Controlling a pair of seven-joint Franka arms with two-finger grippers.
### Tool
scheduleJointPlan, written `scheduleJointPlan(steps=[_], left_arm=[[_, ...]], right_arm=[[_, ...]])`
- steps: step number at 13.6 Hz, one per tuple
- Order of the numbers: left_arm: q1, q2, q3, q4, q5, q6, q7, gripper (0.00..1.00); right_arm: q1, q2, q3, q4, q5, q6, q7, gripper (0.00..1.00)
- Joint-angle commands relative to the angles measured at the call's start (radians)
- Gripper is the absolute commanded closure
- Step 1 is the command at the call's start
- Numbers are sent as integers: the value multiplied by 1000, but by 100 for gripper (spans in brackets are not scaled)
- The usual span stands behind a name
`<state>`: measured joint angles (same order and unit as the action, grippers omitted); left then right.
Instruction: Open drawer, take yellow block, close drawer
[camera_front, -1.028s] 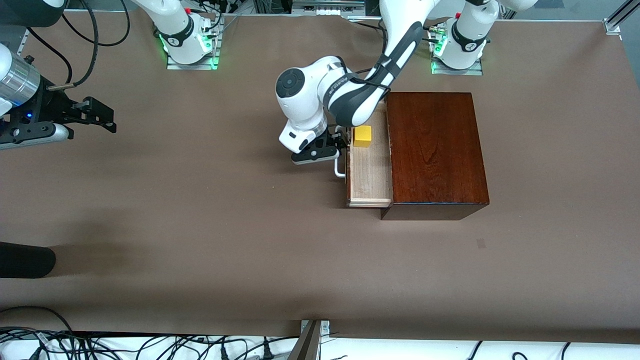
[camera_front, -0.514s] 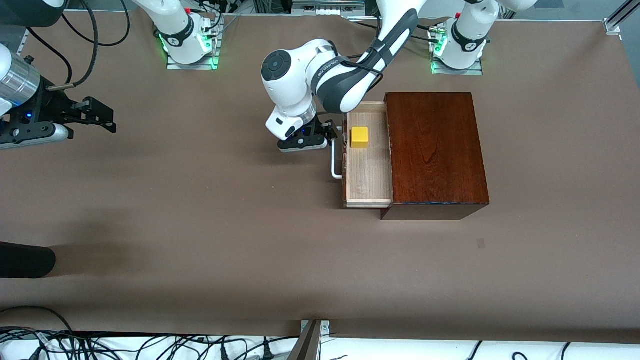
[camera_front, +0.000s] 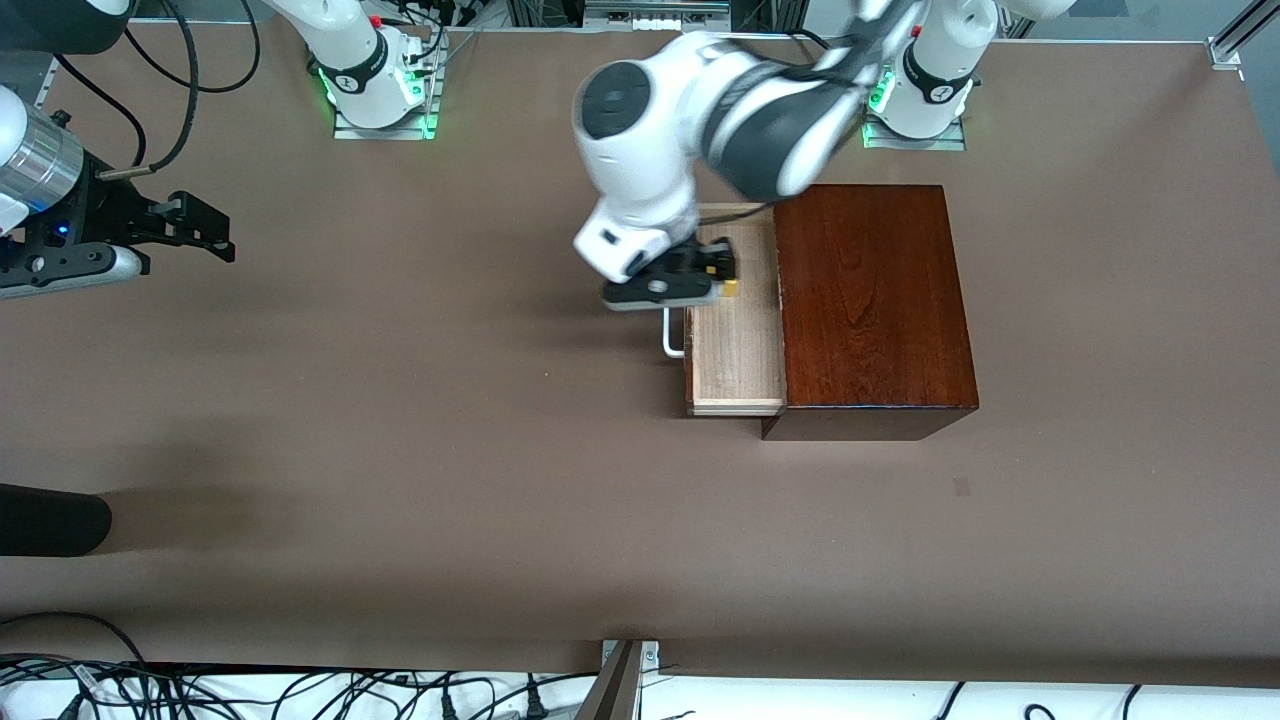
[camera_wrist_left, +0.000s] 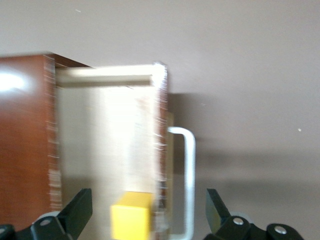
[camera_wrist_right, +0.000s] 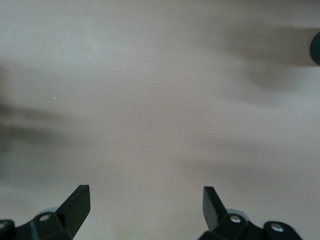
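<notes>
Left gripper (camera_wrist_left: 145, 210) is hovering over the pulled-out drawer (camera_front: 738, 350), jaws spread and empty, high above the yellow block (camera_wrist_left: 131, 221); right gripper (camera_wrist_right: 145, 207) is waiting, jaws released, above bare table (camera_front: 400, 420).

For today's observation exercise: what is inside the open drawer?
The drawer holds one yellow block on its pale wood floor, near the handle end. The left end effector, open, is over it and covers most of the block from the front camera.
</notes>
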<state>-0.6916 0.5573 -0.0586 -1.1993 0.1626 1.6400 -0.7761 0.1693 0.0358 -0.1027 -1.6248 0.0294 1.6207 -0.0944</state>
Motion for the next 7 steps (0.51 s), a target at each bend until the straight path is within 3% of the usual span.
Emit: scheduleJointPlan(steps=[1,4,7], left_arm=[[139,-95,-12,-29,-70,-77,145,0],[275,-167,-10,-55,-81,-134,332,0],[438,-223,-10,-101,-146,-138,528,0]], right_arm=[[-1,1,27,20,4,-25,2,0],[7,0,103,20,1,13,7,0],[15,9,136,20,3,34,-5,0]])
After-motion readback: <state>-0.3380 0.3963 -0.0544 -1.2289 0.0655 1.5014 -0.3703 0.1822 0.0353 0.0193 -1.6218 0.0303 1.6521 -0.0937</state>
